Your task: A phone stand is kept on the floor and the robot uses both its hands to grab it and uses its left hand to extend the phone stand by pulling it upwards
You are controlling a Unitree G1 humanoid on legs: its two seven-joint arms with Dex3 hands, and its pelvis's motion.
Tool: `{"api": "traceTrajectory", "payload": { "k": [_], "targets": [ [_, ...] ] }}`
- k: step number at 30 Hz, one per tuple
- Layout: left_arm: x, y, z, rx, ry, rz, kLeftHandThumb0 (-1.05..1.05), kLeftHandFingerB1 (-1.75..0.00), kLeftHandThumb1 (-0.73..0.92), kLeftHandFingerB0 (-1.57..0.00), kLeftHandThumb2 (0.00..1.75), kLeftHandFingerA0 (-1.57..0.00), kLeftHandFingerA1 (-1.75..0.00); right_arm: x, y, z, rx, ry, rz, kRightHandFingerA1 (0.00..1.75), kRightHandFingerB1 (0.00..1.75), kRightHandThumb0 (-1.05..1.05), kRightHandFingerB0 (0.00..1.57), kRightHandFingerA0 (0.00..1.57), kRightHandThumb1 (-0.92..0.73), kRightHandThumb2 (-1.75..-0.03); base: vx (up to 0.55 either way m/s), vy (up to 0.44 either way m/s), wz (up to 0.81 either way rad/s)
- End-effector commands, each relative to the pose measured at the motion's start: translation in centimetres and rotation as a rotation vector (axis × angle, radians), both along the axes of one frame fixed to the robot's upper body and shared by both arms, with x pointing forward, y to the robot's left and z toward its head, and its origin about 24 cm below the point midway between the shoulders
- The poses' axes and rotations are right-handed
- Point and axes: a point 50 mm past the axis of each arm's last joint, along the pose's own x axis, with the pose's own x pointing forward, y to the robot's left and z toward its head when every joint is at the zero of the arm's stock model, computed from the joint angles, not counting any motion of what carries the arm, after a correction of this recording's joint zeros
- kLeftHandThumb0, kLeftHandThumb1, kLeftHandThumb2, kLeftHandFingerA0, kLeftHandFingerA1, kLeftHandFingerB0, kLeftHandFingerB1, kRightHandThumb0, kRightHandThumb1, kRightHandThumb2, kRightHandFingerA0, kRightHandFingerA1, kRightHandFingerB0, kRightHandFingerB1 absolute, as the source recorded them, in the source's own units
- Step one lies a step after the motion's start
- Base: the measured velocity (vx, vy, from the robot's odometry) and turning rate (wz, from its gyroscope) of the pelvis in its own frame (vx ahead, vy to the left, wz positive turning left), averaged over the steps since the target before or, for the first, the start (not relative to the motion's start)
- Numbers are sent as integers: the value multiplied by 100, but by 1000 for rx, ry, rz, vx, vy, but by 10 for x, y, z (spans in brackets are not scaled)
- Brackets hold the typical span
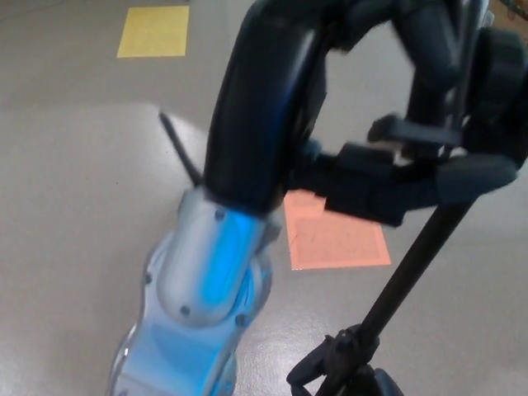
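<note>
Phone stand (412, 264) upright on floor (74, 165), pole slanting from base at 6 o'clock up to 1 o'clock. Left hand (371, 186) at pole's top end, nearer; grip unclear, can't tell. Right hand (487, 99) just beyond, same.

We find no text, label, brand, number or sign that can be read anywhere in the head view. The orange floor marker (337, 239) just beside the phone stand (412, 264) carries faint grid-like lines (too blurred for us to make out any characters), and the yellow floor marker (153, 31), well apart from the stand, is plain.
</note>
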Motion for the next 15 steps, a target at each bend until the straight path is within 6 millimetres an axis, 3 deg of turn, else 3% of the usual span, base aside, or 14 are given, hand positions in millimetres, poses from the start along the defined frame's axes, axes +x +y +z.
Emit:
{"api": "traceTrajectory", "payload": {
  "k": [1, 4, 7, 8, 12, 15],
  "targets": [
    [-6, 44, -136, 35, 467, 146, -20, -135, 44, -102, 82, -130, -149, -15, -7, -8, 16, 62, -19, 175, 175, -13, 86, 115, -90, -73, 0, 0, 0],
    [-23, 62, -171, 48, 583, 149, -21, -136, 43, -105, 82, -129, -148, -15, -13, -8, 4, 48, -43, 175, 175, -10, 81, 110, -91, -70, 0, 0, 0],
    [-25, 64, -176, 48, 590, 148, -21, -136, 43, -105, 82, -129, -148, -14, -15, -8, 2, 43, -48, 175, 175, -10, 81, 110, -91, -70, 0, 0, 0],
    [-27, 73, -185, 59, 608, 171, -11, -175, 59, -70, 62, -94, -175, -9, -17, -5, 9, 35, -65, 175, 175, -15, 81, 112, -90, -71, 0, 0, 0],
    [-38, 99, -214, 93, 661, 242, -12, -175, 56, -72, 64, -98, -175, 1, -27, 4, 35, 17, -96, 175, 175, -20, 79, 108, -89, -71, 0, 0, 0],
    [-40, 107, -223, 93, 683, 273, -14, -175, 55, -73, 64, -97, -175, 2, -28, 5, 35, 9, -103, 175, 175, -18, 75, 107, -91, -70, 0, 0, 0]
  ]
}}
